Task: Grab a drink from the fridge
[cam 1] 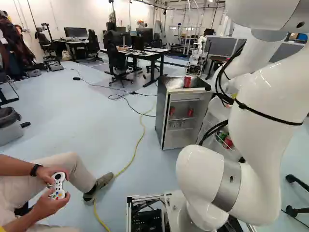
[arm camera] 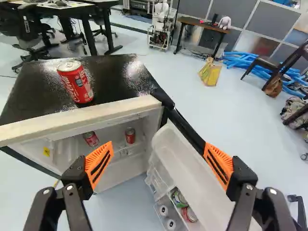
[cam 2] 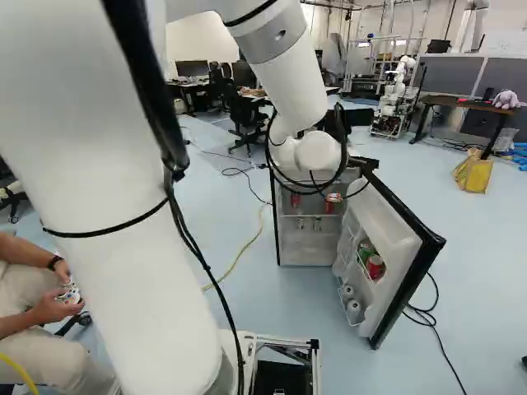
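Taking twelve o'clock as straight out along the gripper [arm camera: 158,150], its fingers stand wide apart, the orange pads [arm camera: 98,166] facing each other with nothing between them. The fridge [arm camera: 120,106] lies from eleven to twelve, its door [arm camera: 185,166] swung open toward one. The drinks sit in three places: a red can [arm camera: 76,83] upright on top at eleven, two shelf cans [arm camera: 91,139] [arm camera: 130,135] inside just short of twelve, and several door-rack cans [arm camera: 189,215] toward half past twelve. Reaching the shelf probably calls for lowering first, then going in level. If the arm [cam 1: 260,121] advances while too high, the fingers could strike the cabinet's front edge and shake the can on top. Swinging toward one could bring a finger against the door and push it about. Spread this wide, the fingers may also knock a neighbouring can or the shelf wall, and the loose black cables [cam 2: 309,190] could snag on the door's rim.
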Controlling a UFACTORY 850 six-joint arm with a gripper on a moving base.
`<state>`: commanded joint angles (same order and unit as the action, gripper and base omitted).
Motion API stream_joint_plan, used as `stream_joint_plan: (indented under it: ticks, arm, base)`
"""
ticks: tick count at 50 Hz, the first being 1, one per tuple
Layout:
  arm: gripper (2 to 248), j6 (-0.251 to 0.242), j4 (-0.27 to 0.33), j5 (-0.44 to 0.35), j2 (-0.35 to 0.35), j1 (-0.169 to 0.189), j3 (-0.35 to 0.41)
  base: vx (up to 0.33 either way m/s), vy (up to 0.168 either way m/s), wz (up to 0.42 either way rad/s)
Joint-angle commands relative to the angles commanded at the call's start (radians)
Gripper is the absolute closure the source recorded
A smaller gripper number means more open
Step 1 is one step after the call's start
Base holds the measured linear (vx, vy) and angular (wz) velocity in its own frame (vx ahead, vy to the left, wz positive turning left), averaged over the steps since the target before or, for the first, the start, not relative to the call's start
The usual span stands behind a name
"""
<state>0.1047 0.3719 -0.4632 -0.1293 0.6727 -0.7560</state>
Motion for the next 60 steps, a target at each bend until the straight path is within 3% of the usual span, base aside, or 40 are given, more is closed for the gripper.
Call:
stream_joint_plan:
  ticks: [35, 60]
  arm:
    - [3, 0.0, -0.069, 0.1, -0.009, 0.044, -0.094]
    - [3, 0.0, -0.162, 0.214, -0.048, 0.093, -0.195]
  base:
    - [0.0, 0.0, 0.0]
    - [0.0, 0.0, 0.0]
